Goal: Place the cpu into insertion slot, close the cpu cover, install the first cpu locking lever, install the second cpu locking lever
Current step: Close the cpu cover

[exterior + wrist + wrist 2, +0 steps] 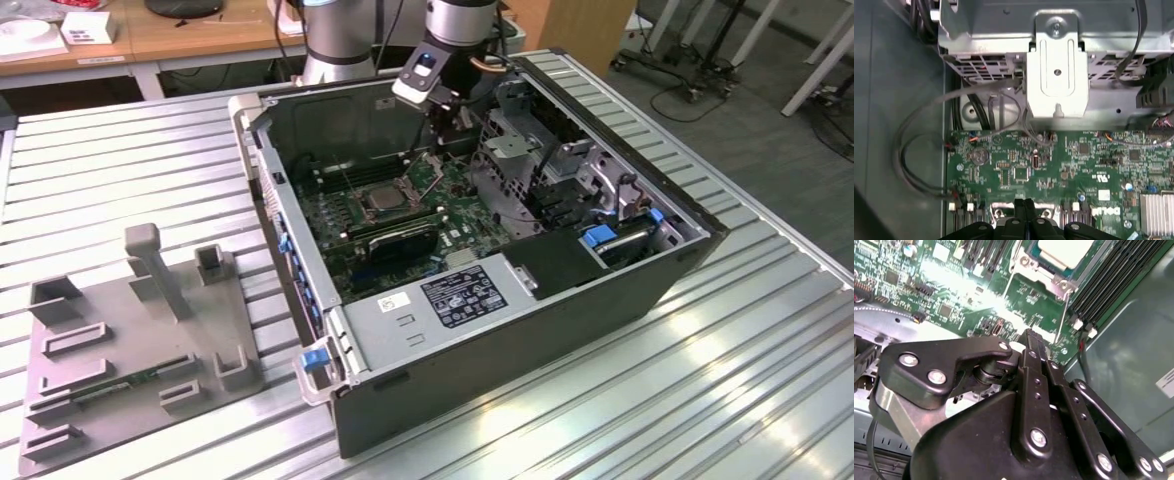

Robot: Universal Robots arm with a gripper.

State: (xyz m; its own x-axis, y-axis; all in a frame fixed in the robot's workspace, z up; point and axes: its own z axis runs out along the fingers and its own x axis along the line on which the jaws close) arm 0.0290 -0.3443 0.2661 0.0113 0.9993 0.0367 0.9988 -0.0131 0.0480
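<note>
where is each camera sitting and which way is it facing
exterior view: off the arm, high up, looking down into the open computer case; shows the arm with its gripper reaching inside.
first wrist view: rides at the wrist, looking past the shut gripper onto the motherboard and a metal bracket.
second wrist view: rides at the wrist, looking over the gripper's black linkage toward the cpu and memory slots.
shared: both wrist views show the gripper tip over the green motherboard.
</note>
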